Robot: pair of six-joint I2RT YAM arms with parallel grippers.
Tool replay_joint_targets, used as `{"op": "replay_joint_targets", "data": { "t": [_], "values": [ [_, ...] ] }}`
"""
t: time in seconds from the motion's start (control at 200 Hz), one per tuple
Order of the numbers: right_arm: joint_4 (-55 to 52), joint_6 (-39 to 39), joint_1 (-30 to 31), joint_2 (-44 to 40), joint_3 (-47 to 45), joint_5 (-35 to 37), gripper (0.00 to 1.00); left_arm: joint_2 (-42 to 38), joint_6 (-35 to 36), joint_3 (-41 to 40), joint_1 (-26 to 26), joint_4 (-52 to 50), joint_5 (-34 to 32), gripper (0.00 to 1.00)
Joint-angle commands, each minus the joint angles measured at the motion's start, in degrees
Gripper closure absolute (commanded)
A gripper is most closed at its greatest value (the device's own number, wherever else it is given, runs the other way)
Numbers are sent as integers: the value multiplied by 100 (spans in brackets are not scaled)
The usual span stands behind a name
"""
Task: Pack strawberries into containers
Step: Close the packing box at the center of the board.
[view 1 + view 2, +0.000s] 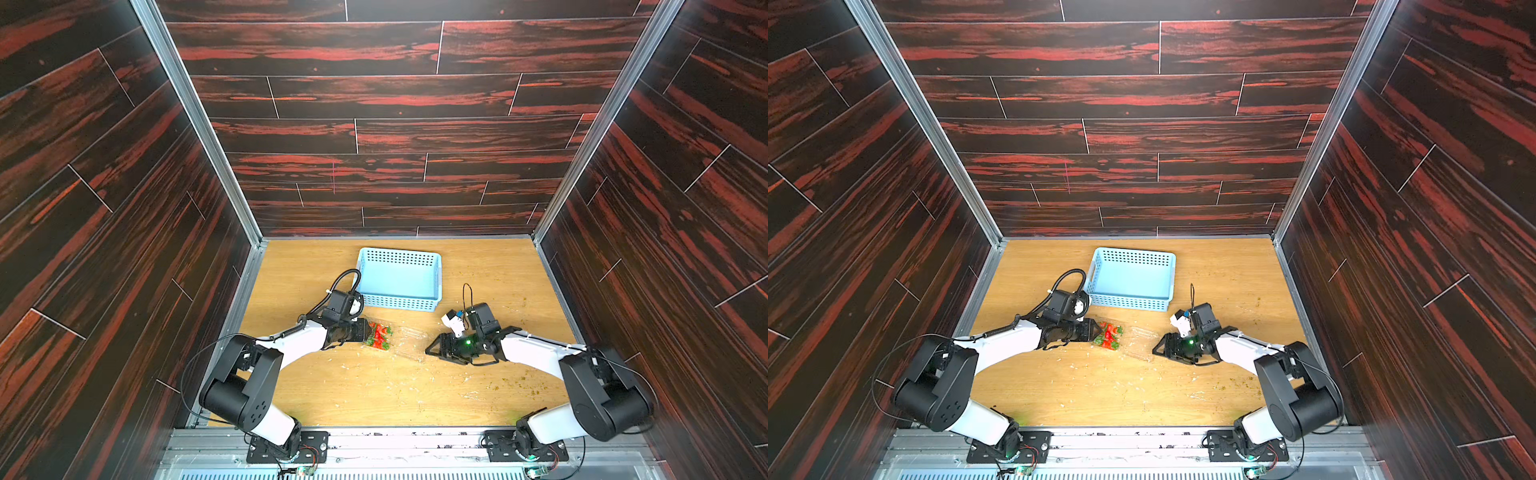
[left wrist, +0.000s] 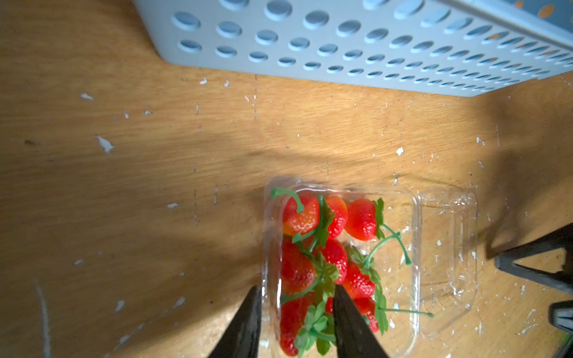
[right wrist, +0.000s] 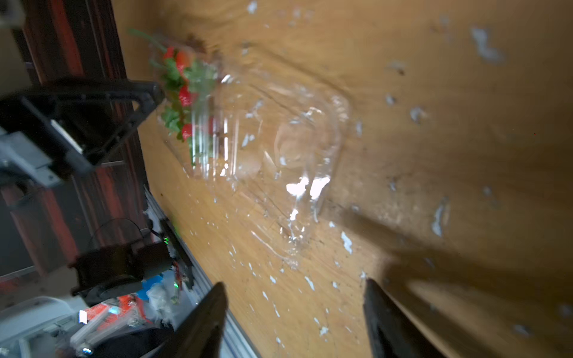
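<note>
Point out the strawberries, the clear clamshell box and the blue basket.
strawberries [image 2: 361, 220], left wrist view, on one berry's red flesh.
clamshell box [image 2: 448, 263], left wrist view, on its empty half.
blue basket [image 1: 399, 302], in a top view, on its near perforated wall.

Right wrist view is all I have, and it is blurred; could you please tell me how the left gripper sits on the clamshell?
Observer: The left wrist view shows the left gripper straddling the clamshell at its wall, one finger outside, one among the strawberries.
Operator: How many berries are packed?
Observer: About eight, all in that half.
Operator: And the basket?
Observer: In both top views the light blue basket stands behind the clamshell, toward the back wall, with no berries visible inside.
</note>
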Motion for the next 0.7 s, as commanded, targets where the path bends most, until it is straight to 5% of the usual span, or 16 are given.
{"op": "replay_joint_targets", "data": {
  "t": [0.0, 0.346, 0.696],
  "values": [
    [629, 155, 69, 380, 6, -120, 21, 33, -17, 116, -22, 36, 43, 60],
    [1227, 383, 352, 1099, 191, -195, 17, 17, -26, 116, -22, -13, 2, 60],
    [932, 520, 405, 346, 358, -260, 23, 53, -35, 73, -22, 61, 29, 60]
  ]
}}
